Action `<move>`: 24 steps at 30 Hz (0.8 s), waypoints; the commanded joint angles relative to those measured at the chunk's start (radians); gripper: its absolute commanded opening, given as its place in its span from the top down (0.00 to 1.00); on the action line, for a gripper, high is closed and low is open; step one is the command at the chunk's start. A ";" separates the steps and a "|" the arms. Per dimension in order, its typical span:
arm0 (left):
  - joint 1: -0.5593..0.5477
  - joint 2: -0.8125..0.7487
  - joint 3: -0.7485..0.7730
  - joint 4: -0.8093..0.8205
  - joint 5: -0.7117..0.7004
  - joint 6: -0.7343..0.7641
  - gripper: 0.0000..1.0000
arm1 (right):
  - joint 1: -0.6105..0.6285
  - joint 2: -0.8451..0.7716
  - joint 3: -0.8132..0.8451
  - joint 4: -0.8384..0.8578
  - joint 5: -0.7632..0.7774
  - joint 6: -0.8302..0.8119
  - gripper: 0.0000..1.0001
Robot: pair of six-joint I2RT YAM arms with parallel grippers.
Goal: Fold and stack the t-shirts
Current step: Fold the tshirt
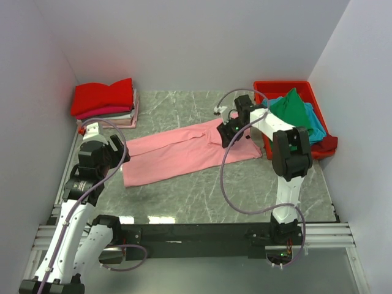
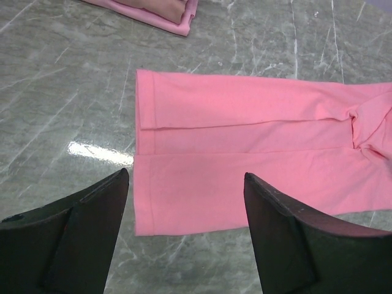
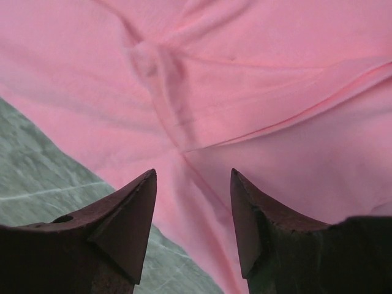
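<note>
Across the middle of the counter (image 1: 184,202) the pink shirt (image 1: 184,153) lies flat as a long strip. Its sides are folded in, the hem points toward the left arm and the bunched neck end toward the right. Off the hem hangs the left claw (image 2: 187,177), jaws wide apart and holding nothing. Low over the puckered cloth at the other end hovers the right claw (image 3: 193,174), jaws also apart and empty.

The step in hand looks like the crosswise fold. To do it well, each claw should take both layers at a corner, not the top flap alone. The pucker under the right claw wants smoothing first, and the ends should come over evenly so the edges line up.

At the far right the bin (image 1: 282,84) holds a heap of unfolded shirts: a green shirt (image 1: 291,110) on top, a teal shirt (image 1: 315,125) under it, and dark red cloth (image 1: 326,146) draped at the near corner. At the far left stands the stack (image 1: 104,101) of folded shirts, red on top.
</note>
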 commanded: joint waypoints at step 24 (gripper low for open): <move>0.003 -0.010 -0.010 0.044 -0.016 0.008 0.19 | 0.257 -0.054 -0.055 0.206 0.522 -0.247 0.41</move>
